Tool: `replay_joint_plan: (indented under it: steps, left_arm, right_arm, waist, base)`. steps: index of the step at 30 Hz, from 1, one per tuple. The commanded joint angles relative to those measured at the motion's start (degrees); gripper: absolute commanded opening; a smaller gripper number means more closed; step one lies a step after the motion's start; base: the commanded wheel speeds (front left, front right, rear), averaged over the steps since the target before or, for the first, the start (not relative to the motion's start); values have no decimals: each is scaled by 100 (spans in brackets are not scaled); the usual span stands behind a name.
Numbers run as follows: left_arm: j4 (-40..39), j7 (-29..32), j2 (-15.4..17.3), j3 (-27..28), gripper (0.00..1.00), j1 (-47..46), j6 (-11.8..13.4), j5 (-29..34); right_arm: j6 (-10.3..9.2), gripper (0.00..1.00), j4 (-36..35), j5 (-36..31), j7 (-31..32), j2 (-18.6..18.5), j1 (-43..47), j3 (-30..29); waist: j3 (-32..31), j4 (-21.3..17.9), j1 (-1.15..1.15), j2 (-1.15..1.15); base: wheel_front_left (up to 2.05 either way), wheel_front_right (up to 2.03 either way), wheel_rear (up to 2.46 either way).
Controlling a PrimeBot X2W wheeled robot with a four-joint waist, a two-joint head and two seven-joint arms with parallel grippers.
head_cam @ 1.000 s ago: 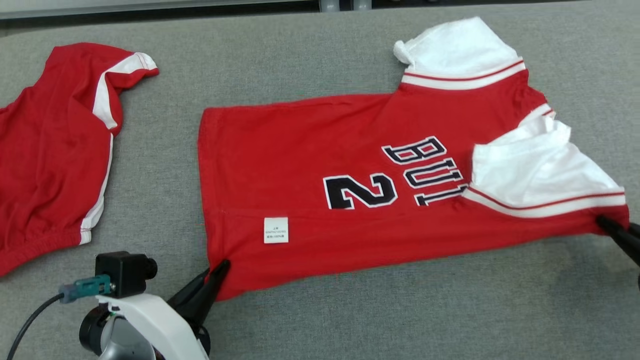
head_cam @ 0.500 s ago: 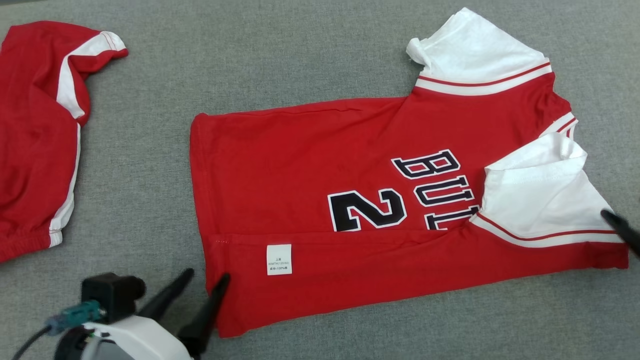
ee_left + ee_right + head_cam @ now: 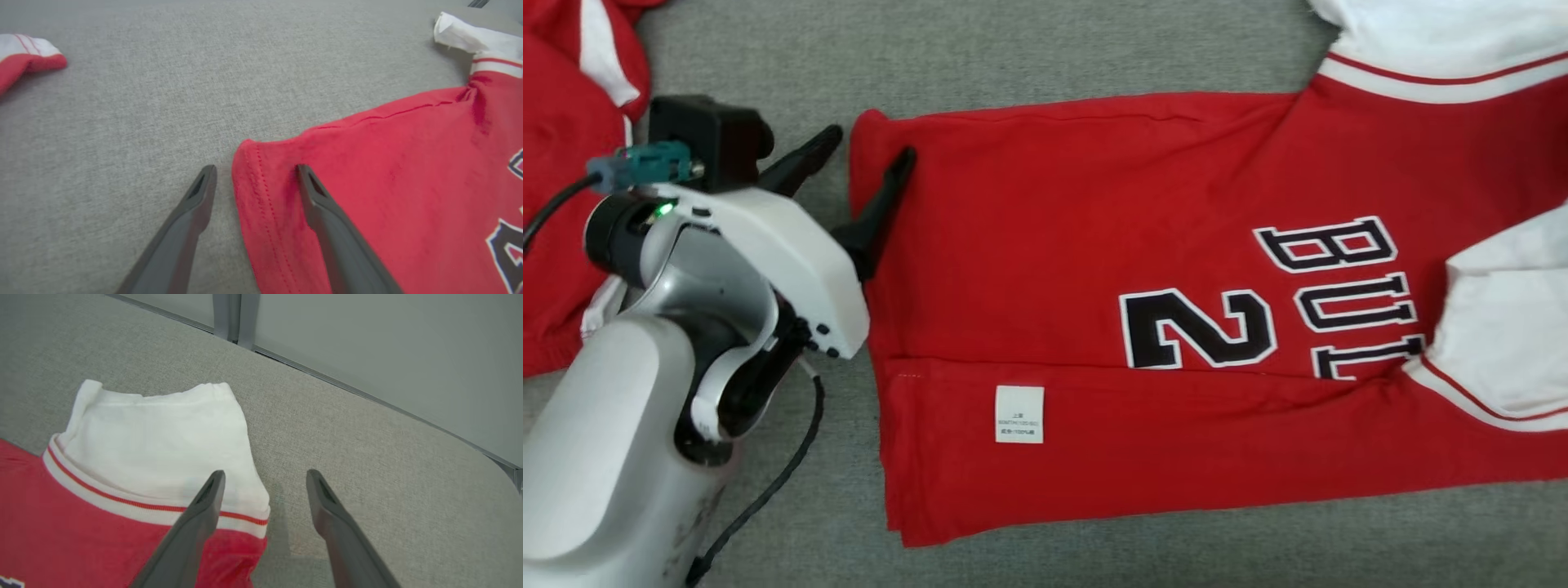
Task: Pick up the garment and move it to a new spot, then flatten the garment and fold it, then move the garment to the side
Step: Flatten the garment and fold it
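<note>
The garment (image 3: 1094, 245) is a red jersey with white sleeves and black lettering. It lies flat on the grey table with its near edge folded over in a strip that bears a white label (image 3: 1018, 414). My left gripper (image 3: 870, 145) is open at the far left hem corner. In the left wrist view, the left gripper (image 3: 256, 168) has one finger on the table and the other over the red cloth (image 3: 388, 163). My right gripper (image 3: 265, 473) is open and holds nothing. It straddles the outer edge of the white sleeve (image 3: 163, 437).
A second red and white garment (image 3: 556, 122) lies at the left, and its tip (image 3: 24, 61) shows in the left wrist view. The table's far edge (image 3: 367, 396) meets a grey panel beyond the right gripper. Bare grey table (image 3: 1054, 49) lies past the hem.
Both grippers have opened and let go of the garment's near corners. The folded strip stays lying on the jersey. The left gripper has moved to the far hem corner, and the head camera has shifted.
</note>
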Motion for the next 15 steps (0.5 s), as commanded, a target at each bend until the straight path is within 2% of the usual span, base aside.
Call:
replay_joint_plan:
  steps: [1, 7, 11, 12, 13, 14, 15]
  left_arm:
    - [139, 0, -62, -81, 100, -155, -83, 36]
    - [939, -50, -441, -476, 100, -789, -420, 70]
    - [1297, -7, -595, -690, 100, -960, -590, 59]
    - [1347, -21, -631, -723, 85, -996, -648, 37]
    - [1391, -57, -679, -751, 30, -1024, -699, 4]
    - [1426, -59, -706, -783, 0, -1040, -749, -18]
    - [1456, -95, -730, -799, 0, -1038, -795, -49]
  right_arm:
    - [-1, 100, 179, -74, -21, 74, -145, 81]
    - [-1, 100, 1270, -414, -255, 361, -876, 519]
    - [-1, 100, 1758, -362, -497, 494, -1084, 837]
    - [-1, 100, 1831, -291, -587, 550, -1129, 884]
    - [-1, 87, 1857, -183, -684, 585, -1183, 993]
    - [6, 0, 1855, -36, -777, 613, -1229, 1106]
    - [5, 0, 1813, 159, -912, 629, -1251, 1259]
  waist:
    - [231, 304, 0, 0]
    - [287, 526, 0, 0]
    - [288, 596, 0, 0]
    - [296, 598, 0, 0]
    - [302, 596, 0, 0]
    - [297, 588, 0, 0]
    - [274, 572, 0, 0]
  base:
    - [0, 0, 0]
    - [0, 0, 0]
    - [0, 0, 0]
    - [0, 0, 0]
    - [0, 0, 0]
    - [0, 0, 0]
    - [0, 0, 0]
